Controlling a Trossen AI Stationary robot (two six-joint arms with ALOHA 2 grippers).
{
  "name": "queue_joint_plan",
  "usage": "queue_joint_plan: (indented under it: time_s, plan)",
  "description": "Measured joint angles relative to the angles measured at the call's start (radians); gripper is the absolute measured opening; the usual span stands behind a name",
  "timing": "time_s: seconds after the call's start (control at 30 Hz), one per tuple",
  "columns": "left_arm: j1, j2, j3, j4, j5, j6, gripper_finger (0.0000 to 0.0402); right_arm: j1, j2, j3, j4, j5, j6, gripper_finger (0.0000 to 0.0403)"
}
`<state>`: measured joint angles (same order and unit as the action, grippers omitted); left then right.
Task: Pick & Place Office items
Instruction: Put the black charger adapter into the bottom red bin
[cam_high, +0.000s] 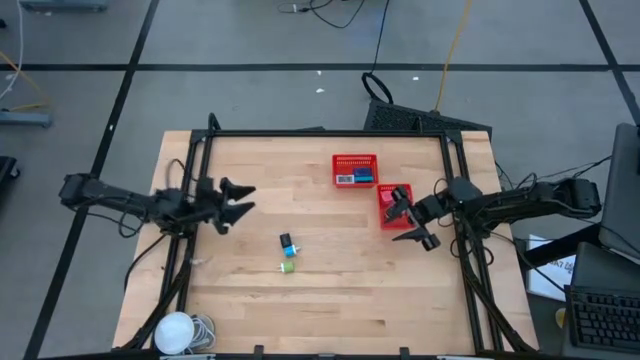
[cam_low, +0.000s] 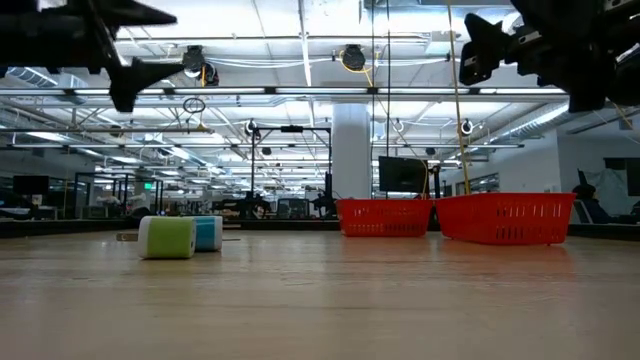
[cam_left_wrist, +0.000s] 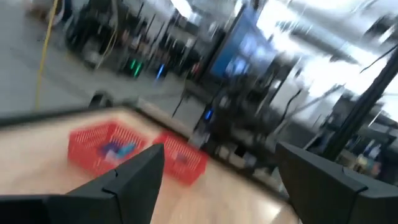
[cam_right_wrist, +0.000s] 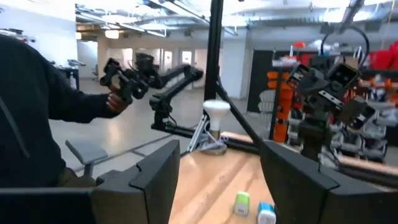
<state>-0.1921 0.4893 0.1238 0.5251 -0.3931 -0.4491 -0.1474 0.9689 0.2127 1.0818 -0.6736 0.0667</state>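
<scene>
Two small office items lie on the wooden table: a blue-and-black piece (cam_high: 287, 243) and a green piece (cam_high: 288, 266), side by side in the low view as green (cam_low: 167, 238) and blue (cam_low: 208, 233). My left gripper (cam_high: 244, 200) hovers open above the table's left part, well left of them. My right gripper (cam_high: 407, 224) hovers open over the near edge of the right red basket (cam_high: 395, 204). Its wrist view shows the green piece (cam_right_wrist: 241, 200) and the blue piece (cam_right_wrist: 266, 213) ahead of its fingers. Both grippers are raised and hold nothing.
A second red mesh basket (cam_high: 355, 170) with blue and white contents stands near the far edge, left of the first. A white round object (cam_high: 175, 331) sits at the near left corner. A black frame rims the table. A person's dark sleeve (cam_right_wrist: 37, 106) shows beyond the table.
</scene>
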Motion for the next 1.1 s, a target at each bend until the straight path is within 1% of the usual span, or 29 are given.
queue_joint_plan:
  time_s: [0.1,0.17,0.3,0.43,0.53,0.6,0.7,0.8,0.93,1.0,1.1]
  plan:
    - [0.000,0.155,0.055,-0.041,0.000,-0.049,0.0309,0.000,0.000,0.000,-0.011,0.033,0.016,0.0212]
    - [0.000,0.271,0.125,-0.122,0.002,-0.079,0.0310,0.000,0.000,0.000,-0.010,0.068,0.024,0.0212]
    - [0.002,0.490,0.320,-0.439,0.067,-0.218,0.0310,0.000,0.000,0.000,-0.010,0.123,0.025,0.0212]
    - [0.002,0.706,0.513,-0.805,0.121,-0.373,0.0310,0.000,0.000,0.000,-0.010,0.128,0.024,0.0212]
    - [0.002,0.840,0.621,-0.974,0.123,-0.464,0.0310,0.000,0.000,0.000,-0.010,0.127,0.023,0.0212]
    - [0.002,0.916,0.672,-1.062,0.124,-0.488,0.0310,0.000,0.000,0.000,-0.009,0.127,0.022,0.0212]
    - [0.002,1.004,0.720,-1.123,0.125,-0.500,0.0310,0.000,0.000,0.000,-0.007,0.125,0.023,0.0212]
    - [0.002,1.065,0.736,-1.118,0.157,-0.489,0.0310,0.000,0.000,0.000,0.004,0.124,0.022,0.0212]
    - [0.001,1.106,0.741,-1.096,0.192,-0.477,0.0310,0.000,0.000,0.000,0.013,0.123,0.007,0.0212]
    - [0.002,1.116,0.743,-1.093,0.188,-0.484,0.0310,0.001,0.000,0.001,0.015,0.123,-0.008,0.0212]
    - [0.009,1.117,0.740,-1.137,0.154,-0.498,0.0310,0.000,0.000,0.001,0.015,0.123,-0.018,0.0212]
